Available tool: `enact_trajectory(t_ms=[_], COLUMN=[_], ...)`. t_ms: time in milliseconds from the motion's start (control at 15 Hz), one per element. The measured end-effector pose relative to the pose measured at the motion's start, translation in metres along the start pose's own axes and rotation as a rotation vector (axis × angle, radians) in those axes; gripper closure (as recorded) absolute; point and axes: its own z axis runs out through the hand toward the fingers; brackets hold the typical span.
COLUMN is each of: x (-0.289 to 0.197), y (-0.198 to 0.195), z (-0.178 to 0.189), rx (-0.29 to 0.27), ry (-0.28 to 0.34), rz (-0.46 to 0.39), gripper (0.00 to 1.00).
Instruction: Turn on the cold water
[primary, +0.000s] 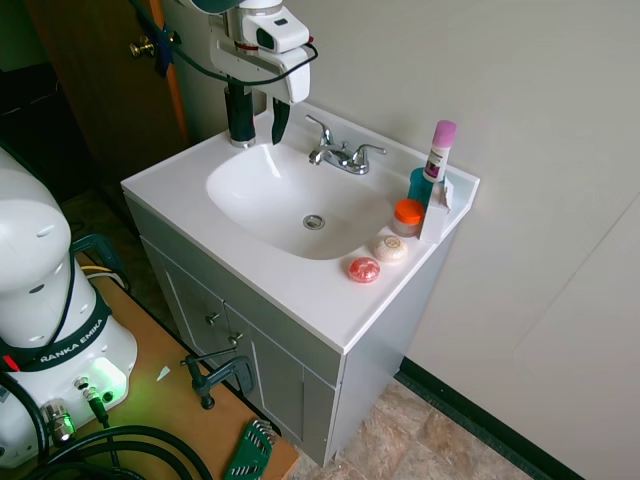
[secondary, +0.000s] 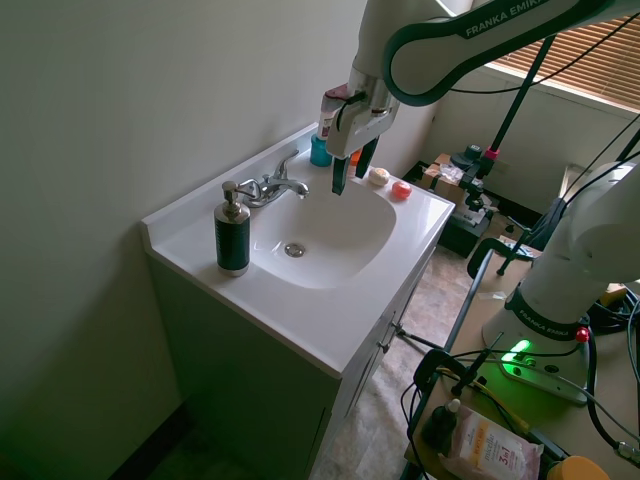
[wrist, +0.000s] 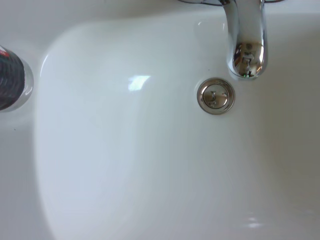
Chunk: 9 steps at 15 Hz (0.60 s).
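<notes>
A chrome faucet (primary: 341, 156) with two lever handles stands at the back of the white sink (primary: 250, 195); no water runs from it. One handle (primary: 319, 127) is on the dispenser side, the other handle (primary: 369, 152) on the bottle side. My gripper (primary: 265, 110) hangs open and empty over the basin, apart from the faucet and toward the dispenser side of it. The second exterior view shows the gripper (secondary: 352, 170) with fingers apart in front of the faucet (secondary: 272, 185). The wrist view looks down on the spout (wrist: 245, 45) and drain (wrist: 216, 96).
A dark soap dispenser (secondary: 232, 235) stands on the sink's back corner. At the other end sit a pink-capped bottle (primary: 438, 150), a teal cup (primary: 420, 185), an orange-lidded jar (primary: 408, 213), a white soap (primary: 390, 247) and a pink soap (primary: 364, 269). A wall runs behind.
</notes>
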Motion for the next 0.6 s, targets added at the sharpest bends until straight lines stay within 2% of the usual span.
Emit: enact_trajectory(t_ms=[267,600], x=[0.014,0.087], y=[-0.002,-0.031], z=[-0.010,-0.052], rx=[0.018,0.061], ry=[0.014,0.047], rz=[0.023,0.076], gripper=[0.00,0.00])
